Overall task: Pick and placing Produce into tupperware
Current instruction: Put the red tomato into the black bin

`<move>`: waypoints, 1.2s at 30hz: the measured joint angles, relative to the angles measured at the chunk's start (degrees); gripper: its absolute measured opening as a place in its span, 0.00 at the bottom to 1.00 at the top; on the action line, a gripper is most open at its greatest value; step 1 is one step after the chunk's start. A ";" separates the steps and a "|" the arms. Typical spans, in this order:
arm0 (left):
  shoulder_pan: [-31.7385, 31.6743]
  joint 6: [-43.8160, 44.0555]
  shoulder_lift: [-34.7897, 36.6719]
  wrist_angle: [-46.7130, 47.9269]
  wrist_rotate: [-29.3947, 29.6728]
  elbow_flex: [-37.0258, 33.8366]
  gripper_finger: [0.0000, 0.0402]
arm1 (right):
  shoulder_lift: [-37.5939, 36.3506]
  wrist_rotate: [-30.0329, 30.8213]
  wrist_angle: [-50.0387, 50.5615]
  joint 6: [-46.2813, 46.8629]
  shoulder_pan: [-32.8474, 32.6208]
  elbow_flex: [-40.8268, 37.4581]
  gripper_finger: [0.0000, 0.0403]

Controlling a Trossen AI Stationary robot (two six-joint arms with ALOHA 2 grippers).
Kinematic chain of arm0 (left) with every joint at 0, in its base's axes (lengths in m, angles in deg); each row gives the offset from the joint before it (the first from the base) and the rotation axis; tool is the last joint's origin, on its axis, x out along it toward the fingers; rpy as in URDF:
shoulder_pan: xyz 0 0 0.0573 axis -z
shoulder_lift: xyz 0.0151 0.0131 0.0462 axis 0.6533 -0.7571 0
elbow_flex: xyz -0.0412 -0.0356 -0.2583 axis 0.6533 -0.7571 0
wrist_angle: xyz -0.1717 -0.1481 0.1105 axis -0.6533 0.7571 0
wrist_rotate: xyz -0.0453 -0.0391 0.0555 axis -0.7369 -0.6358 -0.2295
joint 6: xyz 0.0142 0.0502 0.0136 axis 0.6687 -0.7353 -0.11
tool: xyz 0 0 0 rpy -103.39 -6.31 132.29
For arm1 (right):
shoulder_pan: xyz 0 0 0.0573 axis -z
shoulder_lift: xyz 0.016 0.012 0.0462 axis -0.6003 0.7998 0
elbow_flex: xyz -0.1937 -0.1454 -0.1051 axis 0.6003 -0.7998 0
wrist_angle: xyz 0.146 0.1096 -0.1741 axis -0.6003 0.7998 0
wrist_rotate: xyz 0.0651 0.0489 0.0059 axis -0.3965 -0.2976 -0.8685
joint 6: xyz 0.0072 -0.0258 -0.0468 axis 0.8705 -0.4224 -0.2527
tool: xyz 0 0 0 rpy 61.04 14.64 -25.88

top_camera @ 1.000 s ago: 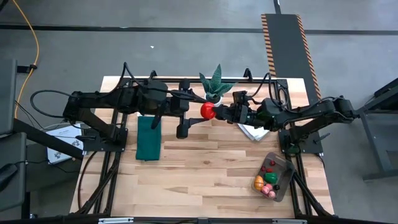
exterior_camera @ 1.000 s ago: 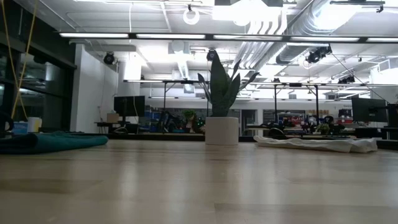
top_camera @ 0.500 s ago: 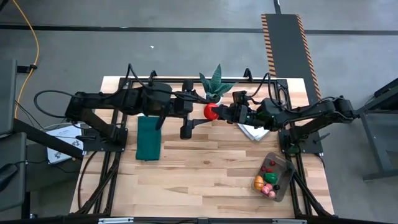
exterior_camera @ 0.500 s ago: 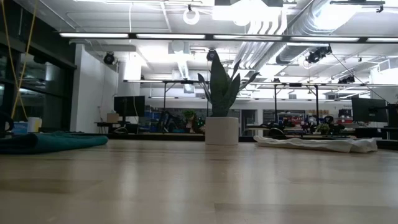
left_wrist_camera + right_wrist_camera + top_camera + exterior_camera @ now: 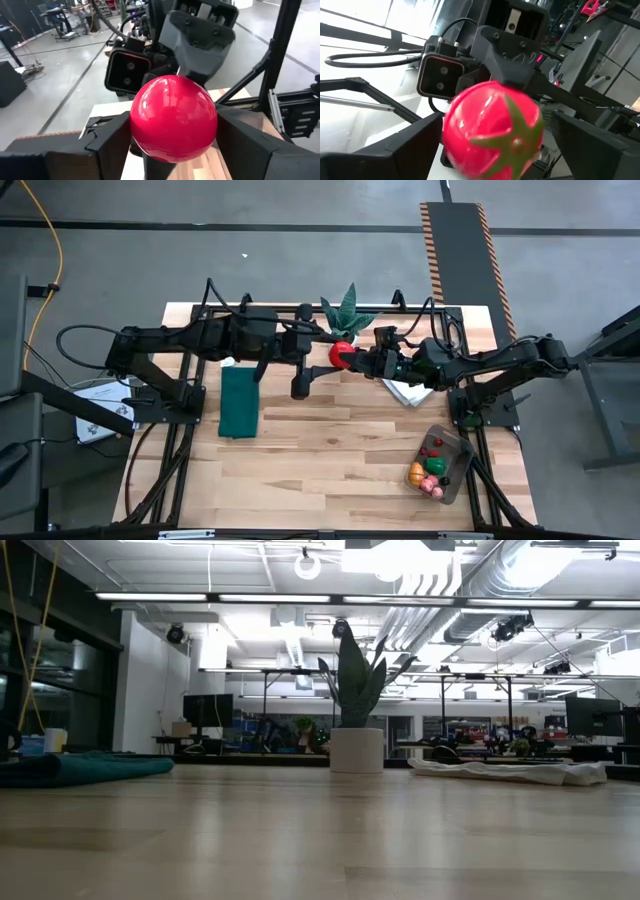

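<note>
A glossy red toy tomato [image 5: 341, 354] hangs high above the table's far middle, in front of the potted plant. My left gripper [image 5: 174, 142] reaches in from the left and is shut on it. My right gripper [image 5: 492, 152] comes from the right and is open. Its fingers [image 5: 405, 150] stand on either side of the tomato [image 5: 492, 130], whose green calyx faces that wrist. I cannot tell whether they touch it. The tupperware [image 5: 462, 448] sits at the near right with several pieces of produce inside. My left gripper pinches the tomato's two opposite sides [image 5: 137, 125] between its two fingers [image 5: 107, 145]. The fingers lie about level and come from the table's left. The tomato is lifted clear of the table, its calyx end pointing away toward the right arm.
A spiky plant in a white pot [image 5: 348, 315] stands at the far middle, just behind the two grippers. A dark green mat [image 5: 239, 402] lies at the left. A folded white cloth [image 5: 405, 392] lies under the right arm. Bare wood stretches across the near middle.
My left gripper has crept a little toward the table's right edge with the tomato, bringing it closer in between the right gripper's open fingers. The tomato stays lifted clear.
</note>
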 joint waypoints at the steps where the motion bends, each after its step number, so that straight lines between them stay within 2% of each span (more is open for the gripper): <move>1: 0.01 -0.01 -0.10 -0.20 -0.01 0.01 0.65 | 0.00 0.00 0.00 -0.03 0.00 0.00 0.88; 21: 0.03 -0.36 -0.22 1.33 -0.56 0.00 0.65 | 0.00 0.20 -0.15 -0.45 0.04 0.00 0.87; 36: 0.03 -0.44 -0.22 1.35 -0.43 0.01 0.65 | 0.00 0.20 -0.15 -0.87 0.04 0.00 0.79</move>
